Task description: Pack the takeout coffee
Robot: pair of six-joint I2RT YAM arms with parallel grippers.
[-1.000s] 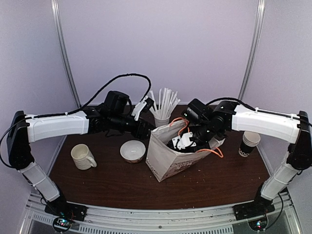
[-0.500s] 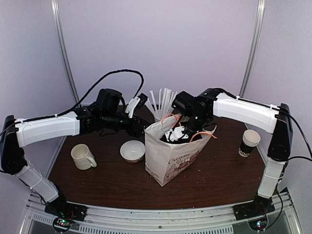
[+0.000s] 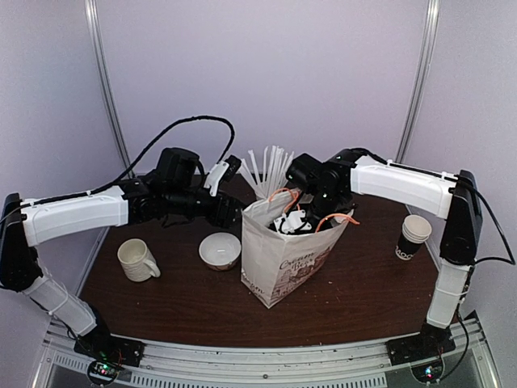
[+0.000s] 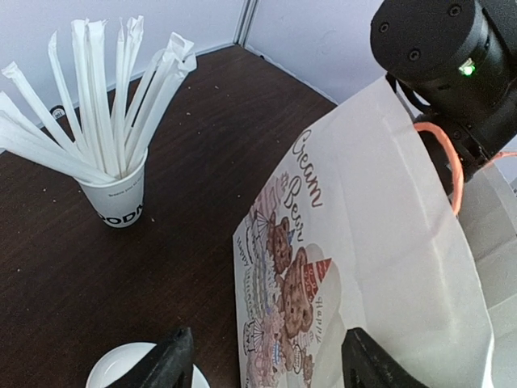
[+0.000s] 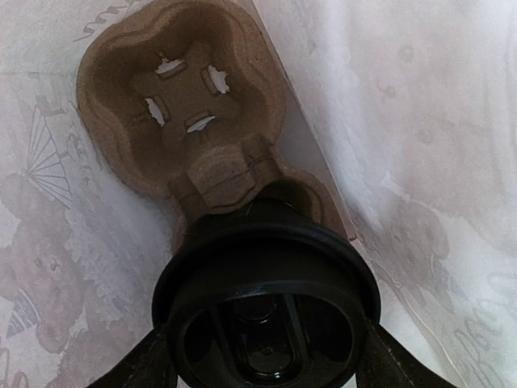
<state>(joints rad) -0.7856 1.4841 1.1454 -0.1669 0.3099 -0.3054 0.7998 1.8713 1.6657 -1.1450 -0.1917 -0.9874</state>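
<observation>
Your takeout coffee (image 5: pixel 266 315) sits inside the paper bag (image 3: pixel 279 267), which stands upright near the middle of the surface (image 3: pixel 161 299). From the right wrist view you look straight down on its round black plastic lid, smooth and glossy with a raised rim. It fills the space between the fingers (image 5: pixel 149 364) of your right hand (image 5: pixel 262 360), which reaches down through the bag's mouth.

That hand is spread wide and clamps the cup from both sides, a finger against each flank just under the lid. Beneath the cup lies a moulded brown pulp carrier (image 5: pixel 178 89), rough and fibrous. One lobed pocket with a cross-cut bottom shows beyond the lid, and the cup is over the neighbouring pocket. You cannot tell whether it is fully seated there.

Your left hand (image 4: pixel 271 364) has its fingers well apart and holds nothing. It is just beside the bag's left wall, and whether it touches the paper cannot be told.

The bag is thin, creased white paper printed with bears, with orange cord handles (image 3: pixel 339 220). Behind it, toward the far edge, a white paper cup (image 4: pixel 117 198) holds paper-wrapped sticks. A white bowl (image 3: pixel 220 249) and a cream mug (image 3: pixel 136 260) lie toward the left edge, and another paper cup (image 3: pixel 414 236) stands near the right edge.
</observation>
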